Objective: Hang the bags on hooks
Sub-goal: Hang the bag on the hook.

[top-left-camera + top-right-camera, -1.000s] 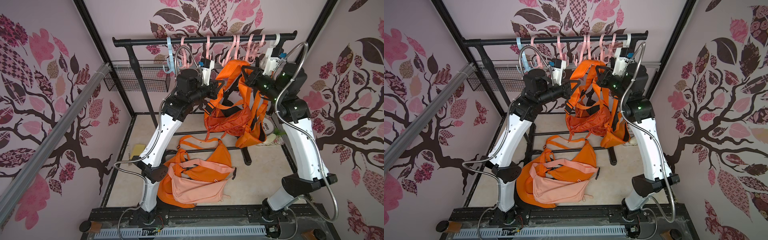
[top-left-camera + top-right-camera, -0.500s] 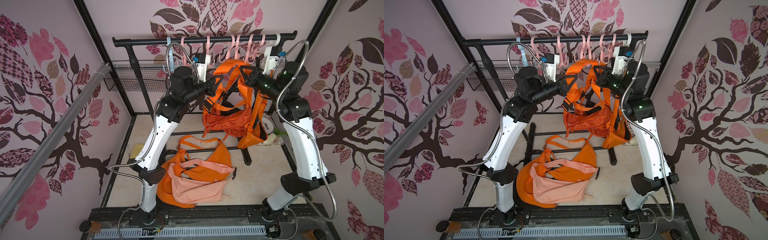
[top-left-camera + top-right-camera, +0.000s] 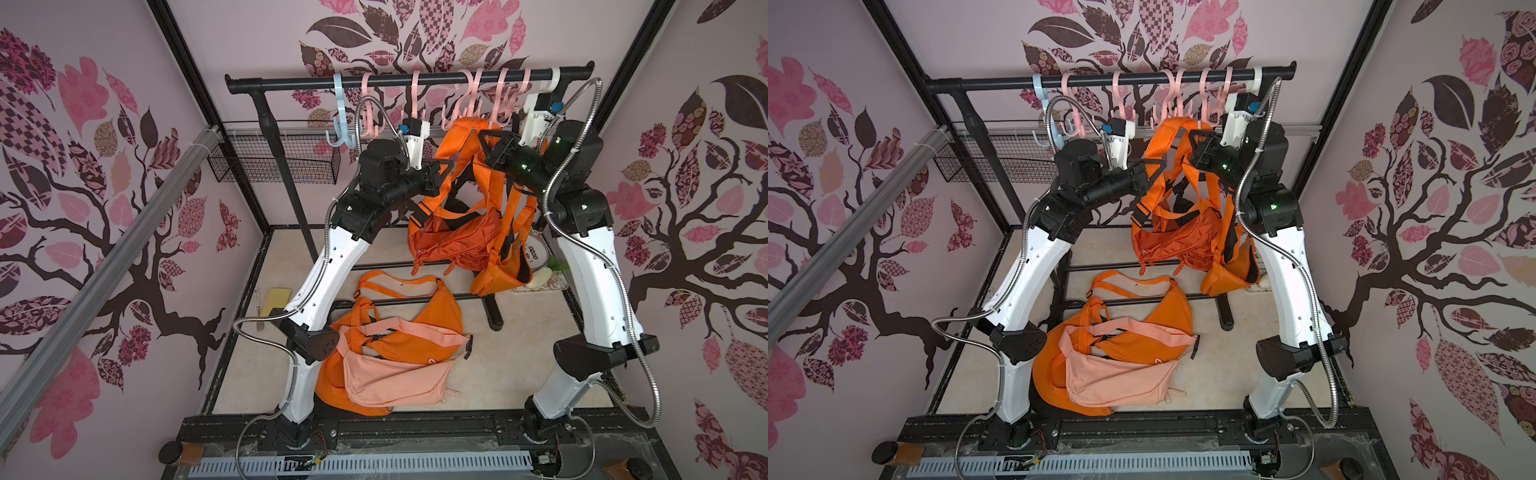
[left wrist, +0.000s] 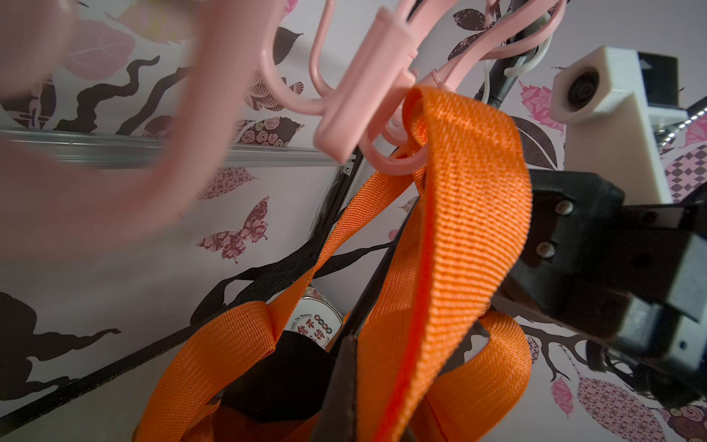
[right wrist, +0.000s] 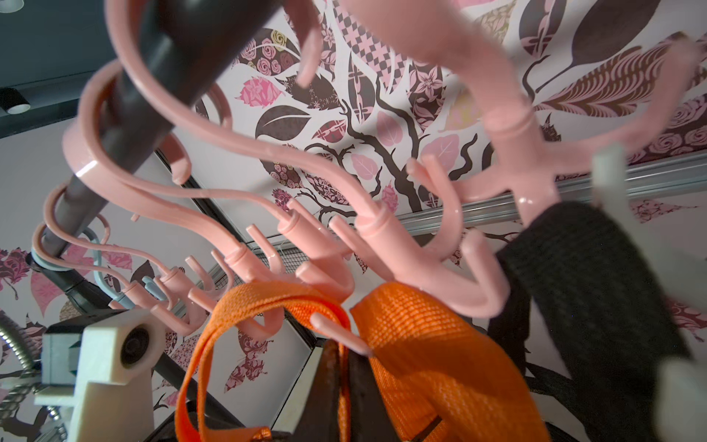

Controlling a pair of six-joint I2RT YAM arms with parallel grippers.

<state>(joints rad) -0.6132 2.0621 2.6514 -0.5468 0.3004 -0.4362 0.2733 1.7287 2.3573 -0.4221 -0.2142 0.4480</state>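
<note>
An orange bag hangs by its wide orange strap below the pink hooks on the black rail. My left gripper is shut on the strap's left run. My right gripper is shut on its right run, a thin band of webbing pinched between the jaws. In the left wrist view the strap's top fold curls over a pink prong. In the right wrist view a prong tip pokes between the strap's two folds.
Another orange bag hangs at the rack's right end. An orange bag and a peach one lie on the floor between the arms. A wire basket and a light-blue hook are to the left.
Both grippers have lifted the strap a little higher, up against the pink hooks. The left arm has moved slightly inward; the bag's body hangs at about the same height as before.
</note>
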